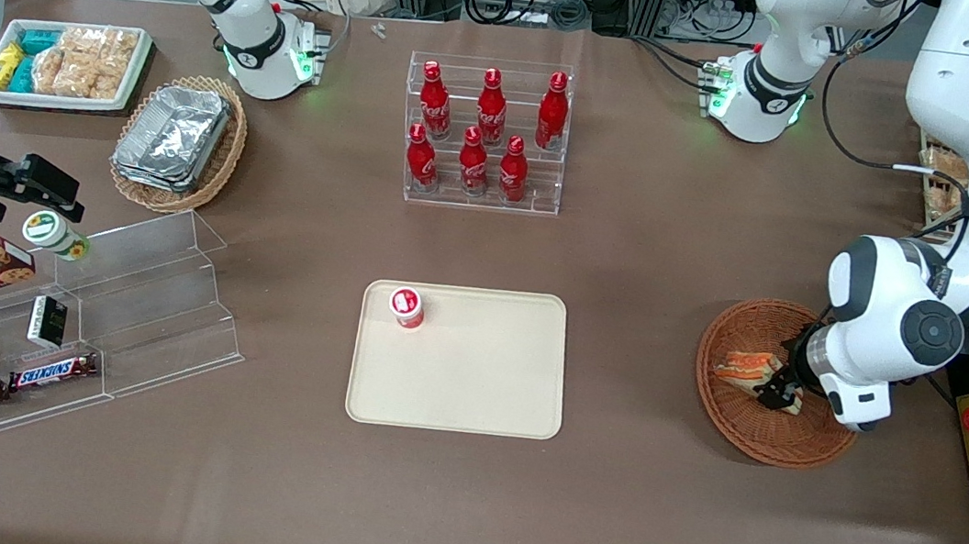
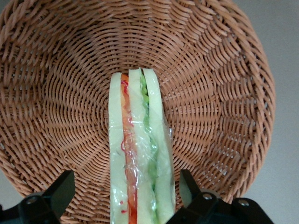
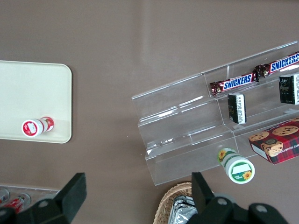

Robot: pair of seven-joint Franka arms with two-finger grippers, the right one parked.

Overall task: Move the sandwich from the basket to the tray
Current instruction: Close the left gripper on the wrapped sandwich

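- Snickers bars lie on the lowest step of a clear acrylic stand, closest to the front camera, toward the parked arm's end of the worktop.
- Farther from the camera than those bars, the cream-beige tray lies flat near the middle of the worktop, with a small red-and-white cup standing on it.
- Toward the working arm's end from the tray, well apart from it, sits the round reddish-brown basket.
- Inside the basket lies the sandwich, a plastic-wrapped wedge with its orange-red and green layers facing up.
- Directly over the sandwich hangs the hand, still above the basket; its two dark fingers are spread, one on each side of the wedge.
- One finger hangs over the spot just beside the green-side bread, the other stands clear of the orange side; the hand is released and grips nothing.
- Farther from the camera than the tray, red bottles stand in a clear rack.
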